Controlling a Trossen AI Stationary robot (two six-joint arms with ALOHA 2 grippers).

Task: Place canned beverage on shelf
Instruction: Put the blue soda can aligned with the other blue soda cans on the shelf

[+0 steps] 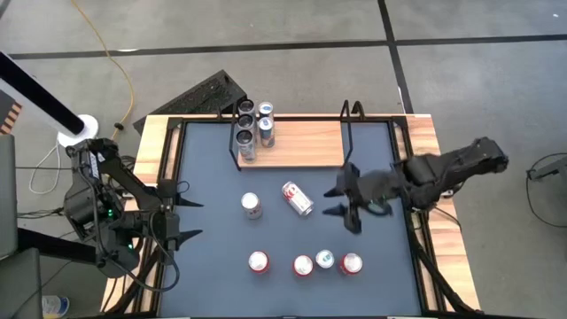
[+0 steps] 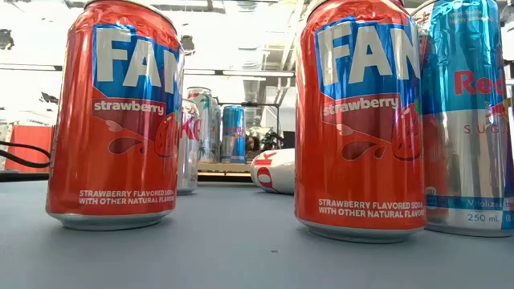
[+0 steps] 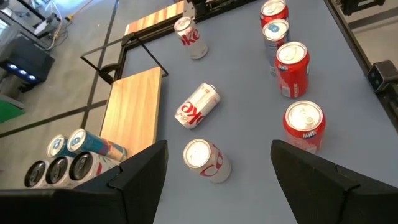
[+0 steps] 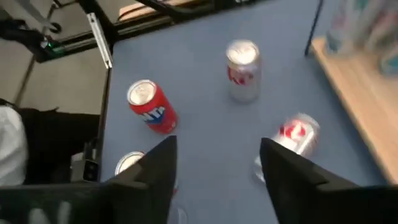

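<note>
Shelf [image 1: 301, 142] keeps bare board right of 5 cans [image 1: 252, 128]; right hand [image 1: 341, 202], fingers apart, hovers beside toppled can [image 1: 298, 198]; left hand [image 1: 182, 217] apart at desk [image 1: 213, 177] edge.

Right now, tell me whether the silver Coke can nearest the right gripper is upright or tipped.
Tipped: the silver Coke can lies on its side on the mat, beside the right gripper.

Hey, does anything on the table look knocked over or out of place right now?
Yes: one silver cola can lies tipped on its side on the dark mat, just in front of the shelf. Every other can stands upright.
</note>
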